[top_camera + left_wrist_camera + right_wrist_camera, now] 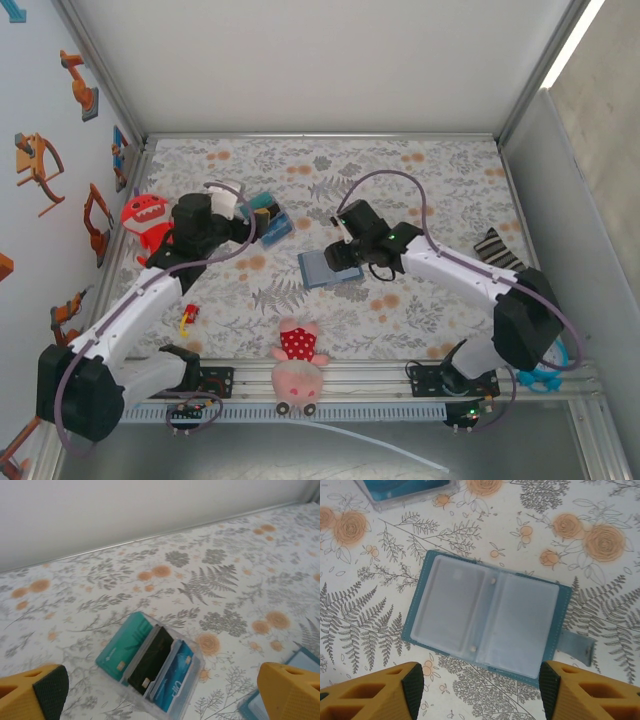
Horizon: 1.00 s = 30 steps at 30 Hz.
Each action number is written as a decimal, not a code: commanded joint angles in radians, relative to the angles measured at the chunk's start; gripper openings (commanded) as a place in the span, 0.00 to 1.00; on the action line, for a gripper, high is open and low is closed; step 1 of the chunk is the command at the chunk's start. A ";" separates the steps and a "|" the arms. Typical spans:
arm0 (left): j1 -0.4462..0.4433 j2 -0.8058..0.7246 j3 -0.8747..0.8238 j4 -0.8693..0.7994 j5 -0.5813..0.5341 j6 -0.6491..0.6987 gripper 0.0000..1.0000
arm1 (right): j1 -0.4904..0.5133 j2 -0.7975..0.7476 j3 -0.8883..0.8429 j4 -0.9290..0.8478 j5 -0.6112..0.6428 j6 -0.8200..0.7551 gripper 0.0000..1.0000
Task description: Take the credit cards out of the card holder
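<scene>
Left wrist view: the holder (307, 661) is cut off at the lower right edge, and the print on the cards (150, 665) is blurred. Right wrist view: the tray (415, 497) runs off the top edge. Top view: the red thing (187, 318) at lower left is too small to tell.

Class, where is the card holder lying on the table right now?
In the top view, the card holder lies open near the table's middle, under the right gripper and right of the teal, black and blue cards.
</scene>
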 commanded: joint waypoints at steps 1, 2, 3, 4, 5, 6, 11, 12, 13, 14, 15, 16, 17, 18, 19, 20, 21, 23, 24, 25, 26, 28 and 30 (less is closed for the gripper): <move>-0.002 -0.065 -0.046 0.002 -0.191 -0.154 0.97 | 0.026 0.049 0.050 -0.023 0.023 -0.014 0.62; -0.002 -0.080 -0.058 -0.004 -0.215 -0.177 0.97 | 0.032 0.065 0.061 -0.025 0.023 -0.014 0.62; -0.003 -0.097 -0.069 -0.009 -0.242 -0.201 0.97 | 0.040 0.084 0.072 -0.028 0.023 -0.015 0.62; -0.002 -0.111 -0.080 -0.017 -0.272 -0.228 0.97 | 0.048 0.104 0.086 -0.033 0.023 -0.017 0.61; -0.002 -0.122 -0.085 -0.029 -0.302 -0.255 0.97 | 0.055 0.121 0.097 -0.039 0.024 -0.019 0.60; -0.002 -0.134 -0.088 -0.046 -0.337 -0.283 0.97 | 0.061 0.143 0.110 -0.045 0.027 -0.021 0.59; 0.000 -0.170 -0.112 -0.069 -0.419 -0.340 0.97 | 0.083 0.232 0.168 -0.072 0.029 -0.027 0.58; -0.001 -0.174 -0.117 -0.068 -0.424 -0.346 0.97 | 0.084 0.249 0.178 -0.077 0.028 -0.026 0.58; -0.001 -0.177 -0.120 -0.066 -0.428 -0.353 0.97 | 0.085 0.264 0.186 -0.082 0.029 -0.027 0.58; -0.001 -0.178 -0.125 -0.066 -0.430 -0.357 0.97 | 0.086 0.280 0.195 -0.085 0.029 -0.028 0.58; -0.001 -0.178 -0.126 -0.065 -0.434 -0.362 0.97 | 0.088 0.298 0.203 -0.088 0.029 -0.026 0.58; -0.001 -0.177 -0.129 -0.066 -0.442 -0.369 0.97 | 0.089 0.311 0.208 -0.090 0.028 -0.028 0.58; -0.001 -0.175 -0.131 -0.066 -0.450 -0.376 0.97 | 0.089 0.325 0.215 -0.091 0.027 -0.029 0.58; -0.001 -0.172 -0.134 -0.066 -0.458 -0.380 0.97 | 0.092 0.340 0.222 -0.093 0.028 -0.032 0.58; -0.001 -0.169 -0.134 -0.068 -0.464 -0.388 0.97 | 0.094 0.352 0.228 -0.096 0.030 -0.034 0.58; 0.000 -0.164 -0.134 -0.070 -0.471 -0.396 0.97 | 0.096 0.365 0.236 -0.099 0.036 -0.036 0.58; 0.001 -0.159 -0.134 -0.072 -0.474 -0.401 0.97 | 0.098 0.379 0.244 -0.105 0.040 -0.039 0.58; 0.000 -0.147 -0.131 -0.075 -0.475 -0.413 0.97 | 0.099 0.400 0.259 -0.114 0.048 -0.044 0.58; 0.000 -0.141 -0.130 -0.075 -0.477 -0.419 0.97 | 0.100 0.409 0.265 -0.119 0.051 -0.045 0.58; 0.001 -0.136 -0.128 -0.074 -0.477 -0.423 0.97 | 0.101 0.416 0.269 -0.122 0.053 -0.045 0.58; 0.002 -0.129 -0.128 -0.074 -0.478 -0.427 0.97 | 0.102 0.423 0.274 -0.124 0.055 -0.046 0.58; 0.003 -0.116 -0.125 -0.072 -0.483 -0.436 0.97 | 0.104 0.431 0.278 -0.125 0.055 -0.048 0.60; 0.004 -0.108 -0.122 -0.070 -0.489 -0.442 0.97 | 0.106 0.437 0.279 -0.124 0.054 -0.048 0.63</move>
